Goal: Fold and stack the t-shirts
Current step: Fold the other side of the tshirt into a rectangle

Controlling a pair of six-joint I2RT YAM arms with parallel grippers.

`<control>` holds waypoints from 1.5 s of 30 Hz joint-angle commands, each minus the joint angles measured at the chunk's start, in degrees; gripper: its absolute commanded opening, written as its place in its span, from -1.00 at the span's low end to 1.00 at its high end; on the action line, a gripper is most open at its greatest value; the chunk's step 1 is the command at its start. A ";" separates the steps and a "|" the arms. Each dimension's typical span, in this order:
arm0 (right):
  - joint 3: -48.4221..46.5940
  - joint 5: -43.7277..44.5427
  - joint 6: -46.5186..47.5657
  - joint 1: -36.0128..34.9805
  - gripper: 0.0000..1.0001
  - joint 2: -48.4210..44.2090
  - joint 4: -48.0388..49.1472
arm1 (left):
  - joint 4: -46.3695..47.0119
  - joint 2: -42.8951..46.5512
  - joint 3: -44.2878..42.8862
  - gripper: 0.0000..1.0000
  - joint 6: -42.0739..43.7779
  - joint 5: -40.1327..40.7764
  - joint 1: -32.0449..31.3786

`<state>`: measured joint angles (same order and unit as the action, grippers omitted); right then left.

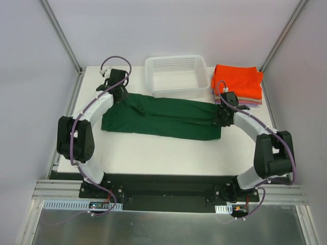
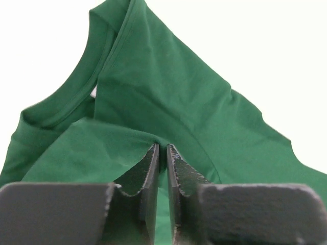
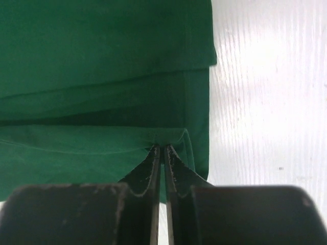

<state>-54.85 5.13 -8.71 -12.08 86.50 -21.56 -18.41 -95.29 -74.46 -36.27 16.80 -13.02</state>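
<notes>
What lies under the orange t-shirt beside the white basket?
Under the orange t-shirt, thin edges of tan cloth and lilac cloth show. Their full shapes and number are covered.

A dark green t-shirt [image 1: 163, 118] lies in a long band across the middle of the table [image 1: 168, 155], running left to right. The left gripper [image 1: 121, 95] sits on its far-left end and the right gripper [image 1: 221, 115] on its right end. A white mesh basket [image 1: 176, 59] stands at the far edge, just beyond the shirt. In the far right corner a folded stack [image 1: 254, 100] lies with an orange t-shirt [image 1: 236, 79] on top.
</notes>
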 commanded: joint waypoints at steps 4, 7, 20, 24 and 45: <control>-10.09 8.39 1.77 1.26 -0.55 8.24 2.41 | -0.38 -10.87 -13.50 -0.48 3.57 -2.72 3.78; -13.00 9.65 1.94 1.09 0.30 6.85 -0.76 | -4.08 -11.68 -17.74 0.66 3.31 -3.52 4.93; -0.69 -19.19 6.95 -6.03 0.93 -0.11 6.09 | 1.45 -4.01 3.01 0.98 -0.65 -26.82 4.23; -4.73 -15.15 7.65 -5.86 0.93 5.60 5.75 | 1.63 -12.88 -4.89 0.98 0.85 -24.19 4.40; -17.48 -14.00 13.54 -3.83 0.93 20.01 7.68 | 1.36 -9.85 -1.34 0.98 -4.59 -26.46 7.92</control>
<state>-69.34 -6.76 2.96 -15.46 103.50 -15.88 -16.01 -113.03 -87.11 -35.53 -3.66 -3.22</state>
